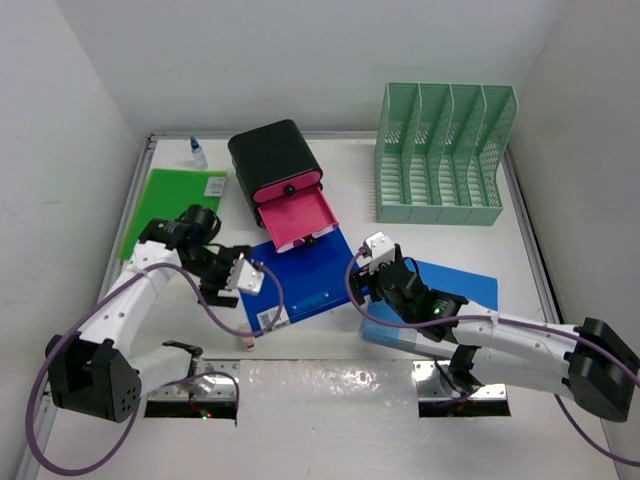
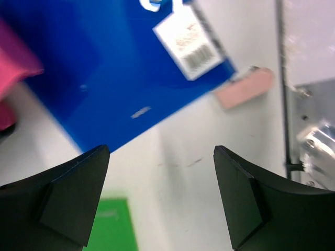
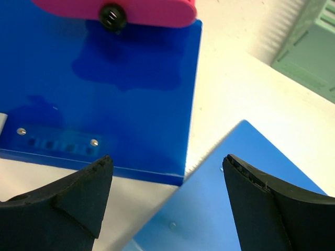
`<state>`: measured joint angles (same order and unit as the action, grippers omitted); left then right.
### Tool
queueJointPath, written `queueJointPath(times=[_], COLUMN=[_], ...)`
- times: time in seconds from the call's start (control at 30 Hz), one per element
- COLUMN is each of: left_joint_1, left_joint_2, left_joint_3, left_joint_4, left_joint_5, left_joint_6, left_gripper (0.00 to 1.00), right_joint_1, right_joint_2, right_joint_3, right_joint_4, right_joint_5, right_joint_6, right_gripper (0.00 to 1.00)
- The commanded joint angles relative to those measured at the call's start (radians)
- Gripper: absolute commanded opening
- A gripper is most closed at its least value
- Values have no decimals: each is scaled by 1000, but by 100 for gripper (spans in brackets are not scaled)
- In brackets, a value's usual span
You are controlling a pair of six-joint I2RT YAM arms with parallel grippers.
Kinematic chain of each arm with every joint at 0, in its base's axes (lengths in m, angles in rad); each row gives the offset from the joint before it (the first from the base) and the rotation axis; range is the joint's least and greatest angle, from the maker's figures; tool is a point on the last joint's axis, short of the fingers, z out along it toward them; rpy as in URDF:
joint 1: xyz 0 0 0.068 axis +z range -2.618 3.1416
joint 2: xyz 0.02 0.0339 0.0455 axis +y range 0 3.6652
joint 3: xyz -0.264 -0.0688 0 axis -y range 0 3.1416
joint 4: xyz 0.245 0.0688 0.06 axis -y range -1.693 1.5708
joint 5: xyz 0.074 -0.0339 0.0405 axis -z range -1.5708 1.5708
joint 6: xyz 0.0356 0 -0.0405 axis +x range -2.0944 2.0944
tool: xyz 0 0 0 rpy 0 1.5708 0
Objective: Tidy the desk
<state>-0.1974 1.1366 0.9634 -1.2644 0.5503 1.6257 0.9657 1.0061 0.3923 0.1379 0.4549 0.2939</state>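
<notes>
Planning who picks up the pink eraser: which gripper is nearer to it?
Left. The left gripper hovers just beyond the pink eraser; the right gripper sits well to its right.

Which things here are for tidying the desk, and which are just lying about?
Likely the job: desk, dark blue folder, light blue folder, green folder, pink eraser, small bottle, drawer box, file rack.
Just there: purple cables, arm base plates.

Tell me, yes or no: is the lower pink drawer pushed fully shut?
No, the lower pink drawer sticks out of the black drawer box, its front over the dark blue folder.
</notes>
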Motion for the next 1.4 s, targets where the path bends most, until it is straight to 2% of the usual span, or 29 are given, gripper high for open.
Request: queueJointPath(times=[0.0, 0.1, 0.17, 0.23, 0.4, 0.5, 0.57, 0.6, 0.67, 0.7, 0.73, 0.8, 0.83, 0.97, 1.13, 1.17, 1.2, 1.23, 1.27, 1.3, 1.33, 1.37], left_joint_1=[-17, -80, -190, -238, -249, -292, -292, -292, -292, -292, -292, -292, -292, -290, -290, -290, -290, -290, -289, -289, -290, -290], left_joint_2=[5, 34, 41, 38, 60, 92, 104, 104, 104, 104, 104, 95, 89, 48, 52, 55, 60, 69, 74, 83, 101, 112], left_joint_3=[-77, -143, -201, -248, -287, -362, -388, -406, -411, -408, -405, -399, -399, -352, -129, -92, -18, 13, 55, 67, 73, 77], left_joint_4=[-52, -29, 31, 69, 148, 204, 249, 261, 275, 267, 258, 240, 241, 179, 33, 37, 68, 220, 320, 427, 632, 722], left_joint_5=[36, 49, 33, 23, 82, 77, 62, 57, 57, 60, 63, 73, 74, 83, 202, 224, 244, 253, 231, 191, 84, 26], left_joint_6=[256, 275, 200, 197, 195, 183, 178, 169, 158, 154, 157, 143, 135, 125, 70, 36, -101, -219, -494, -612, -715, -812], left_gripper=[79, 80, 80, 80, 73, 70, 62, 53, 48, 42, 31, 3, 0, 0, 0, 0, 0, 0, 0, 0, 0, 0], right_joint_1=[4, 2, 4, 4, 2, 4, 4, 4, 4, 2, 4, 4, 4, 4, 4, 4, 4, 4, 4, 4, 4, 4], right_joint_2=[6, 45, 66, 74, 83, 81, 77, 72, 72, 74, 74, 74, 75, 81, 83, 81, 80, 80, 80, 81, 83, 85], right_joint_3=[5, 31, 45, 49, 45, 43, 40, 40, 42, 43, 46, 54, 57, 66, 56, 53, 51, 45, 42, 37, 30, 26], right_joint_4=[2, -9, -9, -4, 6, -4, -15, -17, -15, -20, -23, -27, -32, -35, -26, -21, -20, -12, -8, -8, -4, -6], right_joint_5=[45, 41, 34, 27, 28, 54, 74, 80, 93, 102, 105, 114, 119, 117, 102, 102, 102, 113, 123, 136, 148, 180], right_joint_6=[5, -9, -9, -4, 4, 1, 1, -1, -12, -13, -15, -16, -18, -18, -10, -9, -7, -1, 11, 11, 25, 34], right_gripper=[82, 82, 82, 82, 83, 83, 83, 83, 83, 83, 83, 83, 83, 83, 83, 83, 83, 83, 83, 83, 83, 83])
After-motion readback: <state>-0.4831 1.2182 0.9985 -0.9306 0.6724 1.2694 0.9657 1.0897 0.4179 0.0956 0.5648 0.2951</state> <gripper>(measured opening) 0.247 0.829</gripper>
